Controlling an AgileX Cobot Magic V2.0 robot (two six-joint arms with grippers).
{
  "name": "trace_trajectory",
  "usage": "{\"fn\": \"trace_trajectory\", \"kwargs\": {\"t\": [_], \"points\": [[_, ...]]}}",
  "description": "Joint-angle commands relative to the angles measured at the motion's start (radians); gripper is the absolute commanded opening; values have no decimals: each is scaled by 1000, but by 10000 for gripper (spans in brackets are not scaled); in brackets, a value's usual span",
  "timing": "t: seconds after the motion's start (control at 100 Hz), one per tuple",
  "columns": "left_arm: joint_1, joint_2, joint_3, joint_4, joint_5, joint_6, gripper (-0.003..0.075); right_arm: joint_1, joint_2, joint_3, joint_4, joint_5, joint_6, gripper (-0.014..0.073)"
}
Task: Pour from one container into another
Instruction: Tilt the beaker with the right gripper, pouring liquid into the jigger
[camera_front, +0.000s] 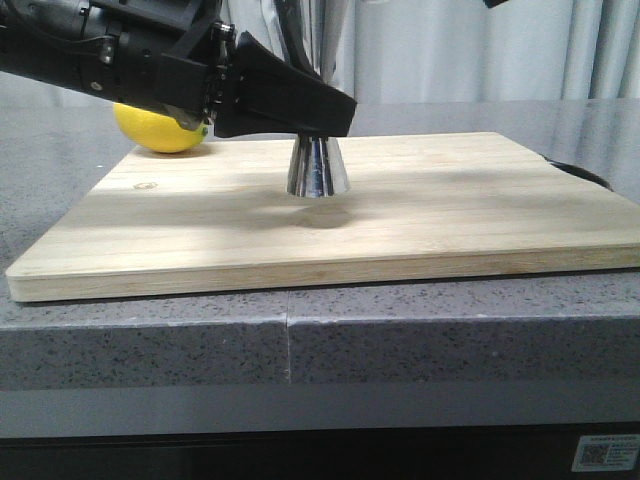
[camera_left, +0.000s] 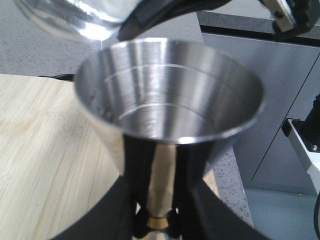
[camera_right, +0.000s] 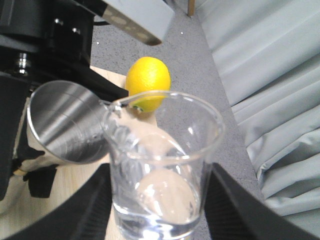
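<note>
Roughly mid-pour: jigger (camera_front: 317, 168) is held just above the wooden board (camera_front: 200, 230), midway along it toward its far edge, left tool (camera_front: 300, 105) clamped at its waist. Right tool (camera_right: 155, 210) is clamped on the beaker (camera_right: 162, 165), lip touching the jigger rim. Risk: fast tilt overshoots, spilling onto the board. Front view hides the beaker; right wrist shows it. Lemon (camera_front: 160, 128) at the far-left corner.

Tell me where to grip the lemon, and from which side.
Grip the lemon across its short middle, coming from above. It lies on its side at the board's far left corner, and the left gripper, clamped on the jigger, crowds its right side. Its rounded ends would likely slip; the belly gives flatter contact.
</note>
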Motion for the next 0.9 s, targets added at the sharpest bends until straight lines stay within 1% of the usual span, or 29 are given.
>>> {"fn": "trace_trajectory", "kwargs": {"t": [0.0, 0.53, 0.89], "points": [[-9, -55, -32, -68, 101, -12, -12, 0, -28, -38, -3, 23, 0, 183], [-9, -55, -32, -68, 101, -12, -12, 0, -28, -38, -3, 23, -26, 183], [-9, -55, -32, -68, 99, -12, -12, 0, -28, -38, -3, 23, -73, 183]]}}
